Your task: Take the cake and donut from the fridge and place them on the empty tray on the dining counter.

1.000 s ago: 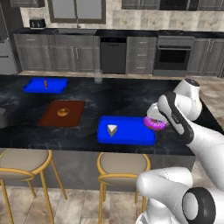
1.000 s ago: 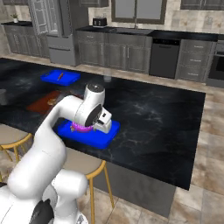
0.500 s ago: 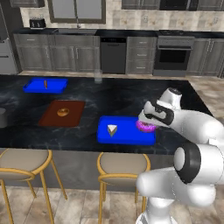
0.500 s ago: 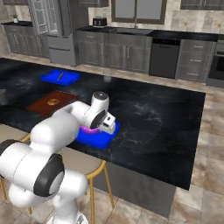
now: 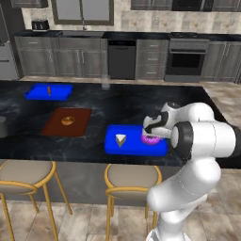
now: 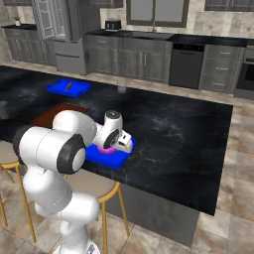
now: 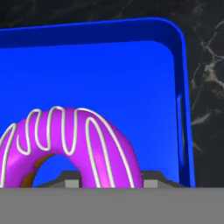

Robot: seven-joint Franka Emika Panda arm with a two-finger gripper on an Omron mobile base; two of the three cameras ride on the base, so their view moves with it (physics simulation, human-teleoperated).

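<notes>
Donut (image 5: 151, 138) with purple-pink frosting and white zigzag icing sits over the right end of the blue tray (image 5: 134, 146), pinched in the claw (image 5: 153, 133), which reaches in low from the right; whether the ring already touches the tray floor I cannot tell. In the hand view the donut (image 7: 65, 146) stands close before the camera with the tray's raised rim (image 7: 183, 100) curving round its far right corner and black marbled desk (image 7: 205, 65) beyond. Cake (image 5: 121, 140), a small white wedge, lies on the same tray toward its left half, apart from the donut. The tray rests near the front edge of the desk (image 5: 117, 106), above the right-hand stool. Further left on the desk lies a brown tray (image 5: 67, 122) carrying a round orange-brown pastry (image 5: 68, 120), and near the far left corner a smaller blue tray (image 5: 49, 91). From the right base view the claw (image 6: 115, 145) is over the tray (image 6: 106, 156), the donut (image 6: 105, 149) showing beneath it
</notes>
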